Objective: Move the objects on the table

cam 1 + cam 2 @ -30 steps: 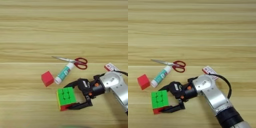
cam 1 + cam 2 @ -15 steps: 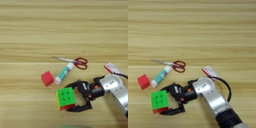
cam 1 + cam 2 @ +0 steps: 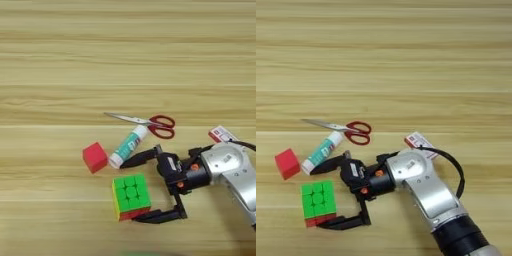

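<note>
Left eye view shows the right gripper [image 3: 140, 189] spread wide, its two black fingers reaching leftward from the silver forearm [image 3: 428, 190], with the puzzle cube [image 3: 131, 195] sitting in the gap between them. The far finger [image 3: 140, 158] points at the white end of the glue stick [image 3: 128, 145] and lies above the cube's upper edge with bare table showing between; the near finger [image 3: 157, 216] lies along the cube's lower red face, touching it or just beside it, I cannot tell which. Nothing is held.

The relation that matters: the puzzle cube lies directly ahead of the open jaws, to the robot's left of the wrist, green face up, sides roughly square to the fingers. A closing motion would likely bring the far finger down onto the cube's top edge, though its tip passes near the glue stick, which slants from lower left to upper right and could be nudged.

The red cube [image 3: 95, 157] sits just left of the glue stick's cap end, apart from the gripper. The scissors [image 3: 150, 123] lie beyond, blades pointing left, red handles right. A card box [image 3: 418, 143] peeks out behind the forearm on the table [image 3: 125, 55]
</note>
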Controlling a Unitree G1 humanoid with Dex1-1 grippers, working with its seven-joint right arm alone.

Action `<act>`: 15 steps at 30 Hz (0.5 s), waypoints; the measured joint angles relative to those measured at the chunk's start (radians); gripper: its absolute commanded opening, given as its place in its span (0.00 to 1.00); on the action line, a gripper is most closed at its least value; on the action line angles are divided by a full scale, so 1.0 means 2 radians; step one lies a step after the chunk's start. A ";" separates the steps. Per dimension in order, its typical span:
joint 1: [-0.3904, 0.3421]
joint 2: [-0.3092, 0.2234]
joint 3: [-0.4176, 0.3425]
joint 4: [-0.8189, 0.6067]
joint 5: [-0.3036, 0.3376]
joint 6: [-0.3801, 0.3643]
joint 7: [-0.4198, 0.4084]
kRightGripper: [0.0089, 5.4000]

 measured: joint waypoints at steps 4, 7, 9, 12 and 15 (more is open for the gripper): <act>0.000 -0.001 -0.009 -0.012 0.017 0.020 0.002 1.00; 0.000 -0.001 -0.018 -0.021 0.031 0.032 0.002 1.00; -0.002 -0.001 -0.028 -0.028 0.045 0.044 0.001 1.00; -0.010 0.001 -0.039 -0.024 0.048 0.053 -0.009 1.00; -0.019 0.004 -0.048 -0.019 0.054 0.059 -0.014 1.00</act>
